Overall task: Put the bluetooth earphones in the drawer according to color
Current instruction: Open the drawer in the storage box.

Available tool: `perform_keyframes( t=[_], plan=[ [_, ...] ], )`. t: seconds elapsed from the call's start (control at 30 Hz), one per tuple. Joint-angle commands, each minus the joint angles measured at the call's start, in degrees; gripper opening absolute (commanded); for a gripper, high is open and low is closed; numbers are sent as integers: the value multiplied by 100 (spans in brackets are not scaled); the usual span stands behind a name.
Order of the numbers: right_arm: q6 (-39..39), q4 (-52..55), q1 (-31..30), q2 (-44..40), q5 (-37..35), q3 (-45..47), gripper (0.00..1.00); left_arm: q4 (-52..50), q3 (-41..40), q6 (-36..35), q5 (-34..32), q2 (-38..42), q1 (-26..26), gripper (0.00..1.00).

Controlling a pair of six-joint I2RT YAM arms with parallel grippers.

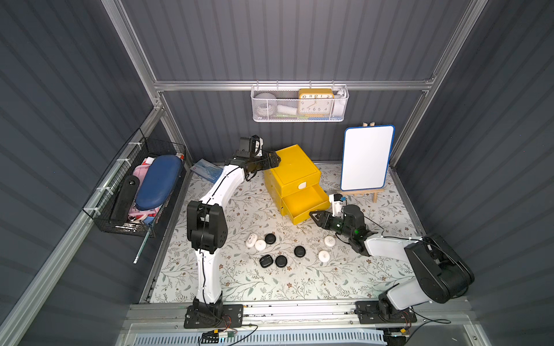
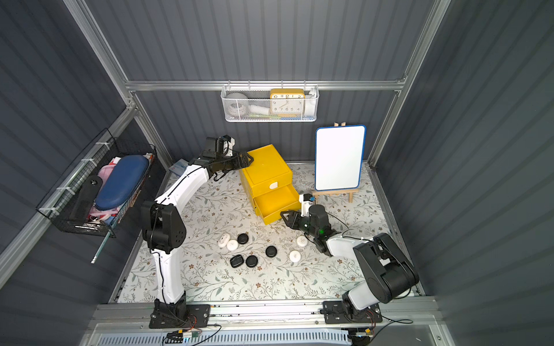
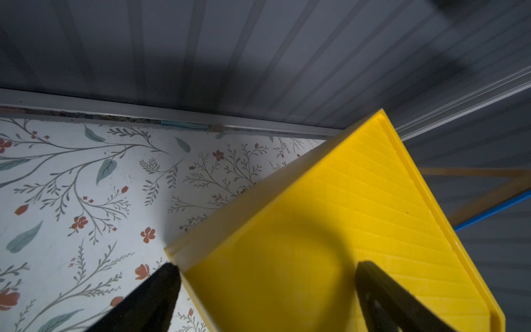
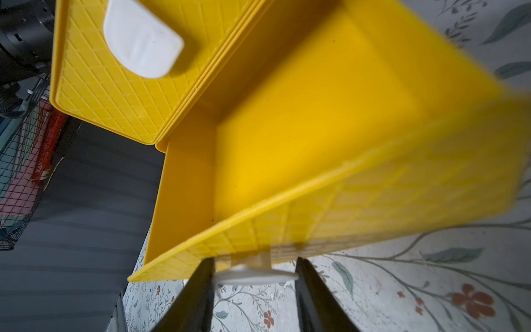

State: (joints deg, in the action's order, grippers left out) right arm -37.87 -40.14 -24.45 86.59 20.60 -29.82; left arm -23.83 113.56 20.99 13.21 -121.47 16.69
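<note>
Right jaws tight on flat white handle (image 4: 253, 274) of ribbed yellow drawer (image 4: 373, 201); left jaws wide.

Dark grey ribbed walls (image 1: 299, 39), aluminium frame (image 1: 209, 86), floral-print tabletop (image 1: 269, 284), white mesh basket (image 1: 269, 111) on back rail, black wire basket (image 1: 126, 229)

Plainly a robot lab booth: walled in grey ribbed panels (image 1: 299, 39), framed in aluminium rails (image 1: 209, 85), fitted with bolted-down arms (image 1: 207, 269).
</note>
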Motion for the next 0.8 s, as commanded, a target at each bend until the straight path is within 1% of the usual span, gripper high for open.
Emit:
perform_keyframes(
  t=[0.0,0.13,0.27,0.3,0.4,0.5,0.63,0.7,0.77],
  plan=[
    [80,138,-39,-107,-135,134,42,-244,329,25,-258,-338,-141,99],
    [-18,116,-238,-146,-313,157,43,-253,579,39,-240,-470,-148,99],
    [-66,138,-516,-177,-583,186,43,-171,430,66,-225,-395,-154,99],
    [-76,162,-540,-186,-785,211,43,-153,360,63,-229,-351,-149,99],
    [-98,221,-554,-272,-966,281,43,-117,113,84,-225,-161,-149,99],
    [-34,473,-556,-485,-1069,311,44,41,-284,98,-231,209,-148,99],
    [34,852,-559,-788,-1039,366,45,177,-771,115,-314,669,-149,99],
    [-17,851,-554,-835,-1032,444,47,186,-929,133,-344,842,-148,99],
    [-62,792,-563,-832,-1006,486,51,221,-1117,151,-347,1059,-149,99]
  ],
)
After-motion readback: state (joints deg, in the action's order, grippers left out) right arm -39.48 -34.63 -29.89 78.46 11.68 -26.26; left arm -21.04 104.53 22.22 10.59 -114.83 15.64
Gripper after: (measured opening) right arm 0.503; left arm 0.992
